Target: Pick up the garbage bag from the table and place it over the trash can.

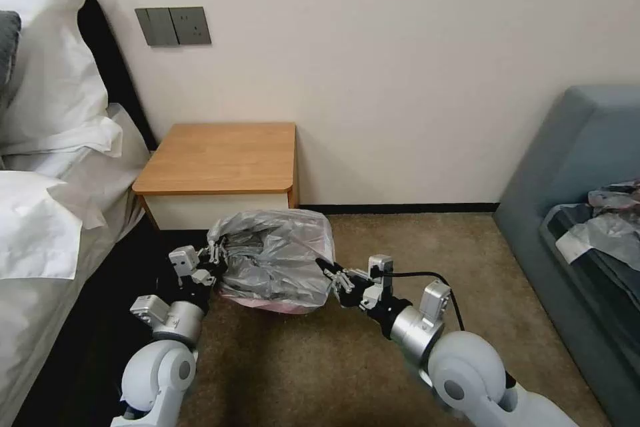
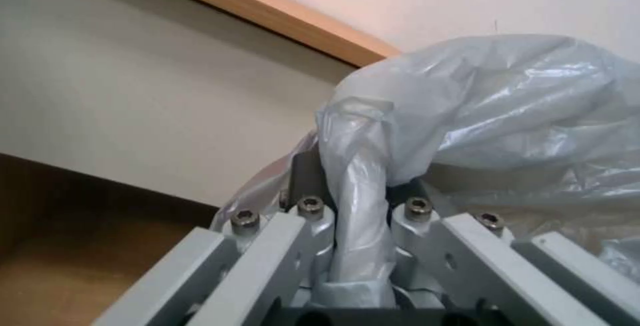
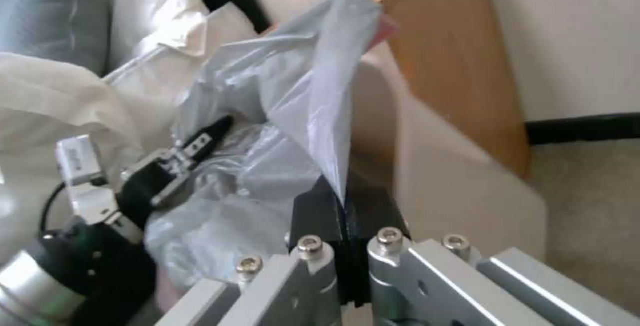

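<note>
Both grippers sit low at the front of the head view, the left gripper [image 1: 215, 259] and the right gripper [image 1: 328, 271] each clamped on an opposite edge of the garbage bag [image 1: 277, 259], which hangs stretched between them above the carpet [image 1: 320, 360], in front of the table [image 1: 220, 157]. Seen from the left wrist, a bunched fold of the bag [image 2: 360, 206] is pinched between the closed fingers [image 2: 308, 176], while from the right wrist a thin edge of plastic [image 3: 320, 131] runs into the tightly closed black pads [image 3: 320, 216].
</note>
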### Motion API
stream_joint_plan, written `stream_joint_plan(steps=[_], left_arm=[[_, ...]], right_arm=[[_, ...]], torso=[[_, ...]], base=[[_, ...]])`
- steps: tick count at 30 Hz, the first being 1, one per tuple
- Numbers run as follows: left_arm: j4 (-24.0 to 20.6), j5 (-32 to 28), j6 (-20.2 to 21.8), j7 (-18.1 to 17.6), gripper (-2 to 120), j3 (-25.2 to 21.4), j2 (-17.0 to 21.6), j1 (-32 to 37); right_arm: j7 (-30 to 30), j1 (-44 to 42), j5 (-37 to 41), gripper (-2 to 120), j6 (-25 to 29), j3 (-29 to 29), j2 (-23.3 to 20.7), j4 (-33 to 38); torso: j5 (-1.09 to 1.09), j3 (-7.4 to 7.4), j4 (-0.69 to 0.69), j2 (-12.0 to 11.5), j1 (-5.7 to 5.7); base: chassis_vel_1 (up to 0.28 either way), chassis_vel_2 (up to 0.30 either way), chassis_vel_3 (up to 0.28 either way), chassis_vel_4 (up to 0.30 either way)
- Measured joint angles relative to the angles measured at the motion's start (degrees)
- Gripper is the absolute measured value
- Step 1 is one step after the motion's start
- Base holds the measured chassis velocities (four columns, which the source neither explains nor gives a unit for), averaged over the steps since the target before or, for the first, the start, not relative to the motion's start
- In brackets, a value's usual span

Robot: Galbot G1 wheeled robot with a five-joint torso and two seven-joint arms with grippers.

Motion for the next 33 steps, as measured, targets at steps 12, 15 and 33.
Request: stream_joint_plan(steps=[12,15,33], left_arm=[[0.48,-0.19,-0.01,-0.08,3,-0.36,-0.09,-0.15],[0.24,-0.50,-0.01,-0.16,3,-0.30,-0.16,-0.11],[-5.94,-13.52,9.11,-3.10,3,1.70,-1.00,3.20]], right_arm=[[-0.21,-0.48,-1.31,0,1.14,1.83,-1.75,-0.54],[-0.32,-0.47,-2.03,0,1.36,1.83,-1.70,-1.32],[-1.83,0.51,-13.14,0,6.29,1.51,-0.54,-7.68]], torso=[[0.01,0.00,0.01,0.00,0.00],[0.00,0.00,0.01,0.00,0.00],[0.01,0.00,-0.01,0.00,0.00]], base=[[0.000,0.000,0.000,0.000],[0.000,0.000,0.000,0.000],[0.000,0.000,0.000,0.000]])
